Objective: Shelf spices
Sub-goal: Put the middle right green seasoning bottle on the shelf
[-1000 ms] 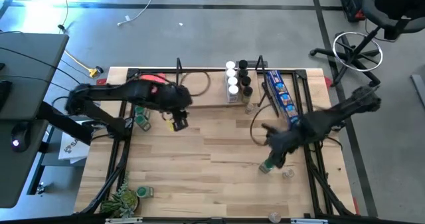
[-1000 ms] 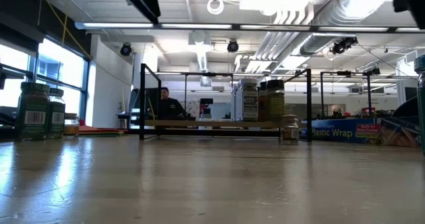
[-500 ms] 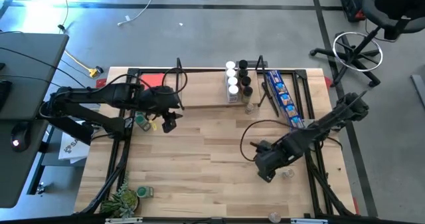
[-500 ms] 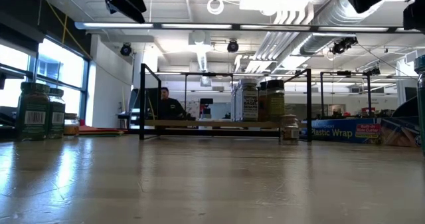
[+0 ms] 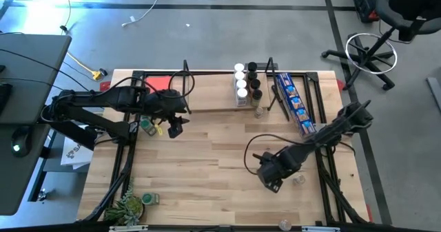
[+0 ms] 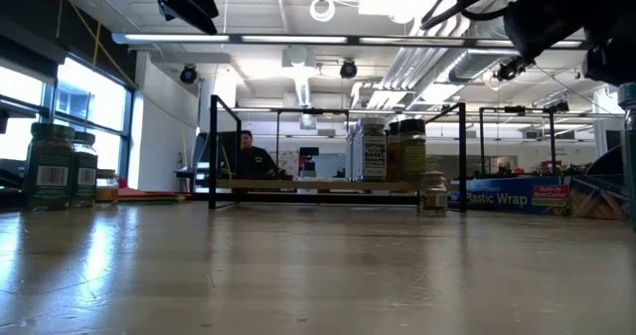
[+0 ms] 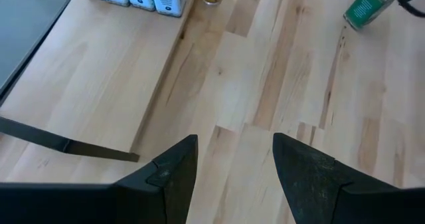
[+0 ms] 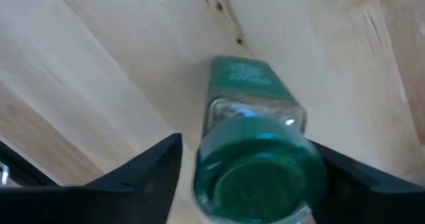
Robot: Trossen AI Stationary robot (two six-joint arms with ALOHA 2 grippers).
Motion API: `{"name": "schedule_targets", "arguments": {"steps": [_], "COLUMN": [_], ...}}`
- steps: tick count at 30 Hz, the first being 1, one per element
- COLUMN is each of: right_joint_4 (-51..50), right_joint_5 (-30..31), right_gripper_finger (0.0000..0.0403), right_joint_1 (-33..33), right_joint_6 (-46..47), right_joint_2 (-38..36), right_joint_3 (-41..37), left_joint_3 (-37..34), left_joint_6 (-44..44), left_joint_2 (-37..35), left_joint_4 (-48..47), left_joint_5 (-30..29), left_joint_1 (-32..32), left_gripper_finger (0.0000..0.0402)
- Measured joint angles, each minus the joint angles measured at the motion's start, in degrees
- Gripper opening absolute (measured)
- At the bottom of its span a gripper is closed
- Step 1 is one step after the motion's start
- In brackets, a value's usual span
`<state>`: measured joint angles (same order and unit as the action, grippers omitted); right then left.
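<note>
The right gripper (image 5: 270, 179) is low over the table (image 5: 207, 163), in the front-right part, with a green-lid jar (image 8: 255, 164) betw. its two fingers (image 8: 143, 167). In the right wrist view the jar sits in the gap, a finger on each side, green label toward the wood. The fingers are spread wide; if they already press the jar or only stand beside it, I cannot tell. Just beside this gripper, a small clear jar (image 5: 298, 180) stands on the table.

The left gripper (image 5: 176, 127) hangs over the table's left part, near the front edge of the shelf (image 5: 207, 101). Its fingers (image 7: 176, 167) are apart w/ nothing betw. them; only bare wood shows in the gap.

The shelf stands at the back of the table, w/ black wire frames at both ends. On its right part is a group of spices (image 5: 246, 82): white-lid jars in one row and black-lid jars in a row next to it. One more small jar (image 5: 258, 111) is on the table just in front of that group. A green-lid jar (image 5: 147, 125) stands near the left gripper, another one (image 5: 150, 199) at the front-left corner beside a small potted plant (image 5: 127, 208).

A long blue packet (image 5: 293, 101) lies right of the shelf. A red card (image 5: 160, 80) shows at the back left. In the low view a person (image 6: 248, 158) sits far behind the table.
</note>
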<state>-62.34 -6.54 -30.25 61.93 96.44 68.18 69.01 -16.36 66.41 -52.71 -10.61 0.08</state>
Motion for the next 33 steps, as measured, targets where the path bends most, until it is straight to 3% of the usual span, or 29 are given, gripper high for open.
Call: {"name": "schedule_targets", "arguments": {"steps": [4, 5, 14, 20, 30, 33], "right_joint_4": [1.6, 2.0, 6.1, 3.3, -0.5, -0.8], "right_joint_5": [-1.7, -1.7, -5.3, -2.8, 1.0, 5.2], "right_gripper_finger": [0.0182, 0.0179, 0.0180, 0.0180, 0.0180, 0.0213], "right_joint_1": [2.0, 2.6, 16.3, 26.4, 32.4, 32.8], "right_joint_6": [-3.7, -4.5, -20.6, -33.5, -46.9, -49.3], "right_joint_2": [0.7, 0.6, 1.1, 9.4, 24.5, 27.1], "right_joint_3": [0.0, 0.0, 3.7, 12.1, 31.8, 36.5], "left_joint_3": [0.0, 0.0, 0.0, 0.0, 0.0, 0.0], "left_joint_6": [-0.3, -0.6, -2.5, -2.5, -3.3, -4.0], "left_joint_2": [0.0, 0.0, 0.0, 0.0, 0.0, 0.0], "left_joint_4": [0.0, 0.0, 0.0, 0.0, -0.1, 0.0], "left_joint_5": [0.2, 0.5, 2.2, 2.4, 2.6, 2.6], "left_joint_1": [-0.1, -0.1, -0.1, -0.1, -0.1, -0.1], "left_gripper_finger": [0.0189, 0.0189, 0.0189, 0.0189, 0.0190, 0.0190]}}
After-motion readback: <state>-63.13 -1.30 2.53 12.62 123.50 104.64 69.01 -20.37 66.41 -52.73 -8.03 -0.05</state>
